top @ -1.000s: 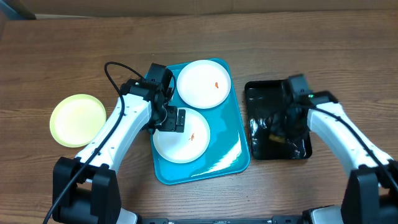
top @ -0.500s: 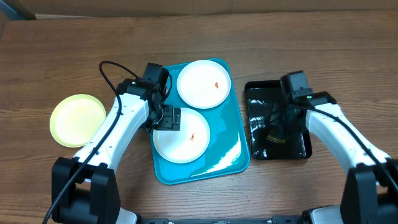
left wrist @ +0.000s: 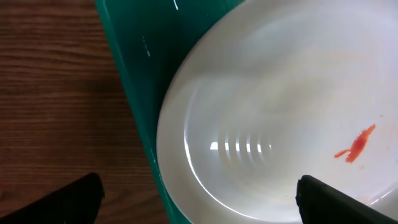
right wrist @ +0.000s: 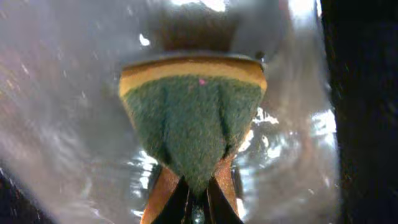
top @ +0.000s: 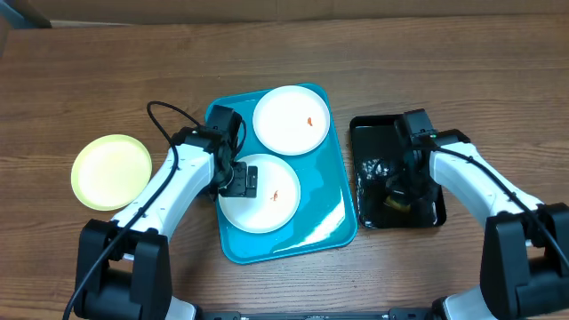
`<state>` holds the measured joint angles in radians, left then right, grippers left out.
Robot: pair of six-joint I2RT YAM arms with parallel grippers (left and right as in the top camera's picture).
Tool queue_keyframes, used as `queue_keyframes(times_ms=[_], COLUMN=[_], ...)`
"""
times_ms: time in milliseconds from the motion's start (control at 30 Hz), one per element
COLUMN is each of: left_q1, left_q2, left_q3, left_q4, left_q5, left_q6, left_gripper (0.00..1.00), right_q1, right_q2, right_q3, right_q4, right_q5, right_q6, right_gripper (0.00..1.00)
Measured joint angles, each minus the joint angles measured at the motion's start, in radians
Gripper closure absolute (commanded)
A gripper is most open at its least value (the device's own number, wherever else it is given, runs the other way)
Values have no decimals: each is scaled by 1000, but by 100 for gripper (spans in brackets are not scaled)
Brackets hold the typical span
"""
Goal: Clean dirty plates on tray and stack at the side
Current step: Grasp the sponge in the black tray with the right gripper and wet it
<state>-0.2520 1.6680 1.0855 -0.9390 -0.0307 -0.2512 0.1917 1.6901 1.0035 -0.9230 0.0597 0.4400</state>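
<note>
Two white plates lie on the turquoise tray (top: 329, 227). The far plate (top: 292, 119) has a red smear. The near plate (top: 267, 209) has an orange smear too and fills the left wrist view (left wrist: 280, 106). A pale yellow-green plate (top: 112, 171) sits on the table at the left. My left gripper (top: 238, 178) is open and low, its fingers (left wrist: 199, 202) straddling the near plate's left rim, one over the wood and one over the plate. My right gripper (top: 400, 191) is shut on a green and yellow sponge (right wrist: 193, 118) down in the black tray (top: 373, 133).
The glossy black tray is wet inside (right wrist: 74, 124) and stands right of the turquoise tray. The turquoise tray's left rim (left wrist: 134, 81) borders bare wood (left wrist: 56, 93). A cable (top: 160, 111) loops from the left arm.
My left gripper has moved a little toward the front, staying over the near plate's left rim. My right gripper has moved lower inside the black tray, still holding the sponge.
</note>
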Motion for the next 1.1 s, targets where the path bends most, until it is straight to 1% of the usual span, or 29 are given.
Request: queue_keyframes(times_ms=[100, 133, 167, 200, 267, 400, 467, 533, 633, 733, 800, 833, 867, 1000, 1100], left_q1=[28, 40, 54, 66, 84, 82, 74, 68, 68, 68, 68, 68, 68, 68, 68], left_q2=[0, 0, 0, 0, 0, 0, -2, -2, -2, -2, -2, -2, -2, -2, -2], left_q3=[0, 0, 0, 0, 0, -30, -65, -102, -132, -137, -137, -137, -137, -124, -80], left_q4=[23, 27, 31, 35, 49, 117, 155, 190, 213, 215, 217, 217, 214, 154, 110], left_q5=[5, 10, 18, 30, 58, 114, 118, 126, 131, 123, 121, 122, 128, 153, 150], left_q6=[1, 2, 11, 26, 61, 156, 182, 203, 225, 229, 229, 229, 229, 228, 221], left_gripper=[8, 20, 36, 43, 46, 47, 57, 73, 73, 69, 62, 56, 53, 51, 50], right_q1=[0, 0, 0, 0, 0, 0, 0, 0, 0, 0, 0, 0, 0, 0, 0], right_q2=[-50, -74, -105, -132, -185, -250, -253, -253, -253, -253, -253, -253, -253, -253, -253], right_q3=[16, 23, 32, 39, 51, 55, 55, 55, 55, 55, 55, 55, 55, 55, 55], right_q4=[-42, -47, -50, -51, -50, -59, -66, -73, -77, -78, -79, -79, -80, -80, -82], right_q5=[-7, -13, -23, -31, -51, -90, -98, -104, -108, -108, -108, -108, -108, -108, -108], right_q6=[-16, -22, -26, -30, -40, -63, -68, -71, -75, -74, -75, -75, -75, -78, -82], right_gripper=[96, 96, 96, 96, 96, 96, 96, 96, 96, 96, 96, 96, 96, 96, 96])
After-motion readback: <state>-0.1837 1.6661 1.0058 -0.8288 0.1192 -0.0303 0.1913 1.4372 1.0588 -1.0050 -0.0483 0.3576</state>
